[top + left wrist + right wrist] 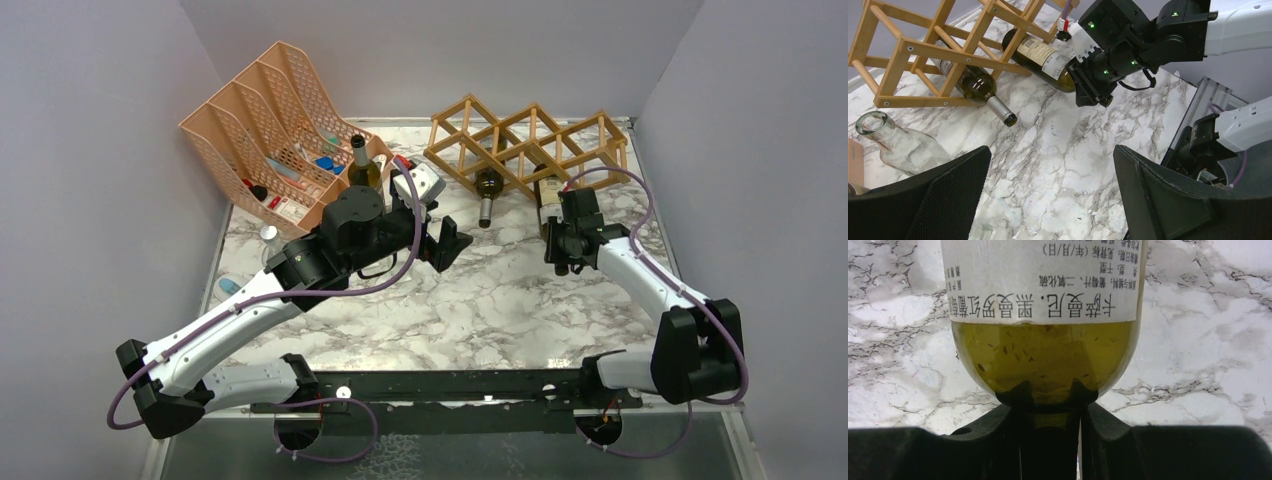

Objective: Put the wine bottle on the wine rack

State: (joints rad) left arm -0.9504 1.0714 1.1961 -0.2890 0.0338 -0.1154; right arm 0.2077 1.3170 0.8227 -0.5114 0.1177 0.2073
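Two bottles sit in the wooden wine rack [520, 135] at the far side of the marble table [480, 300]. We see the right gripper [1048, 412] clenched on the neck of the green wine bottle [1043, 57]. Its labelled body lies partly inside a low cell of the rack, with the neck pointing toward the near side. Just left of it, a second dark bottle [978, 85] lies in the neighbouring low cell, and its neck sticks out over the table.

The left gripper [1053, 190] hangs above the middle of the table, left of the rack. Its jaws are spread wide and hold nothing. It is well apart from both bottles in the rack.

At the far left we see a peach mesh file organizer [270, 110] holding small items. A dark upright bottle [362, 165] stands just beside its right end. A clear glass bottle [898, 142] lies on its side on the table, near the rack's left end.
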